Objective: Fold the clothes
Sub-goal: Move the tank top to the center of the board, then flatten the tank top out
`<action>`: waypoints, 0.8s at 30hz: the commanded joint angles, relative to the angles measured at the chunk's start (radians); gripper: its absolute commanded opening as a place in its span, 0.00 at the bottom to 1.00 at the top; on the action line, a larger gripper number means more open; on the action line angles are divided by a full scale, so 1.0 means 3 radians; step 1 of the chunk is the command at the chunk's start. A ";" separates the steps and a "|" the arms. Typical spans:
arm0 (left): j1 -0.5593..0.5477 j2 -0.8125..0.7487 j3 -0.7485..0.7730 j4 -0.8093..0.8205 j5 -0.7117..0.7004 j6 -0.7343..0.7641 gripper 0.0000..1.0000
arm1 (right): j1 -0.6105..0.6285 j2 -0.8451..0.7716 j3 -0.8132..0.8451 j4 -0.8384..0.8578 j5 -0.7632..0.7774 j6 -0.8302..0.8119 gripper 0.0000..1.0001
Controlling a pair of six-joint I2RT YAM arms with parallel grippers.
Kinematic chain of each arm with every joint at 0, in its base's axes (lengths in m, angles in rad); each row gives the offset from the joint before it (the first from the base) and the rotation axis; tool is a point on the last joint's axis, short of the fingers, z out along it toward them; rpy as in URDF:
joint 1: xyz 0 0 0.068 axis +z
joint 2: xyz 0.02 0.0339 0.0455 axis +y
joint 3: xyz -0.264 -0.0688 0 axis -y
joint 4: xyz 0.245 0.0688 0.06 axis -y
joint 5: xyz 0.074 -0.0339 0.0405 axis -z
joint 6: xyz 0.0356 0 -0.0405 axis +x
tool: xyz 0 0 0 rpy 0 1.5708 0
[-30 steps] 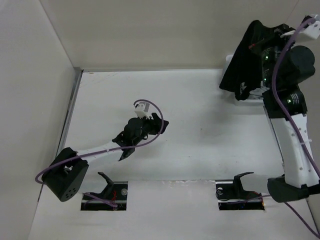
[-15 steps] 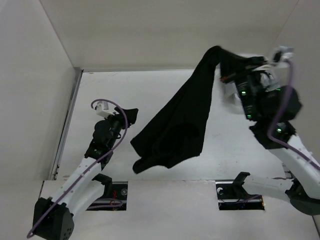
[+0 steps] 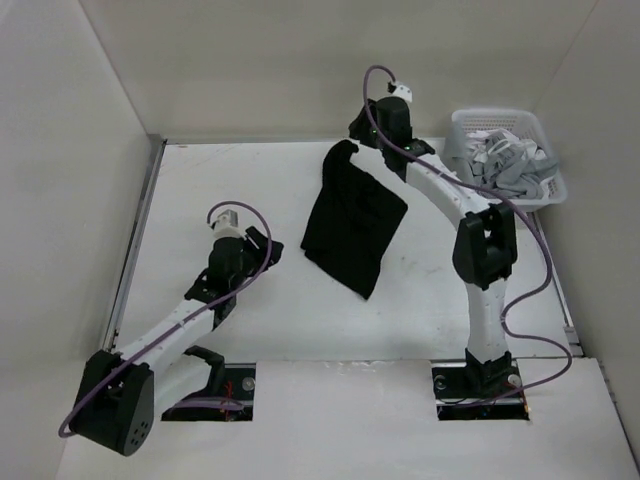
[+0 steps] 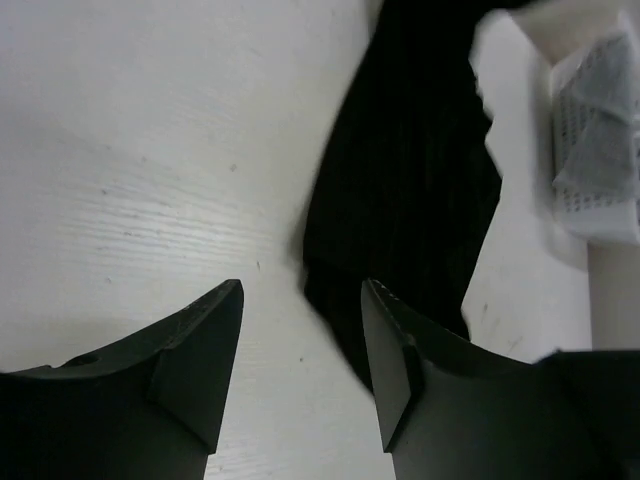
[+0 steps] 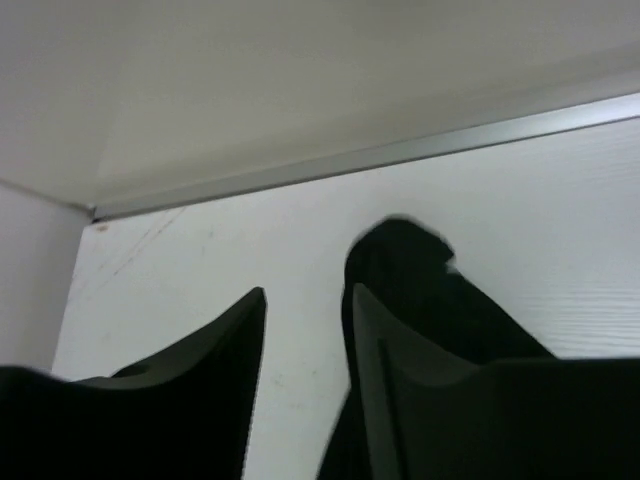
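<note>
I can read no text, brand or number anywhere; the black T-shirt (image 3: 355, 215) carries no legible print.

**Top external:** fixed, high above the near edge, facing down and forward. Distant; it takes in the whole table (image 3: 250, 190).

**Left wrist:** low and close over the table, looking out through the left gripper (image 4: 300, 300) toward the black T-shirt (image 4: 410, 170) and the white basket (image 4: 600, 130).

**Right wrist:** low, looking through the right gripper (image 5: 308, 300) at the metal rail (image 5: 400, 150) along the table's far edge.

**Shared:** the black T-shirt appears in all three views; the white basket in top external and left wrist.

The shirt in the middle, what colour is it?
The T-shirt is plain black, clearest in the top view.
</note>
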 commanded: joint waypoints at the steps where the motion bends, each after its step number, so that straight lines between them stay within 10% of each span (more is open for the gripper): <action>1: -0.0293 0.0052 0.0204 0.0062 -0.0042 0.0227 0.47 | -0.0107 -0.0505 0.0223 -0.0152 -0.0076 0.0146 0.53; 4: -0.0732 0.0216 0.0209 0.0067 -0.0318 0.0442 0.44 | -0.0086 -0.1128 -0.1084 0.0378 0.0016 0.0054 0.56; 8: -0.1178 0.0639 0.0382 0.0047 -0.0620 0.0606 0.42 | 0.0031 -0.1824 -0.2645 0.0865 0.0180 0.0278 0.11; 10: -0.1240 0.0849 0.0510 0.0062 -0.0666 0.0617 0.41 | 0.0092 -0.2019 -0.3142 0.0861 0.0170 0.0478 0.05; 18: -0.1220 0.1544 0.1282 0.0124 -0.1075 0.0999 0.45 | 0.0609 -0.2378 -0.4366 0.0866 0.0461 0.0959 0.46; 24: -0.1153 0.2260 0.1768 -0.0081 -0.1213 0.1153 0.44 | 0.0762 -0.2297 -0.4566 0.0886 0.0446 0.1230 0.55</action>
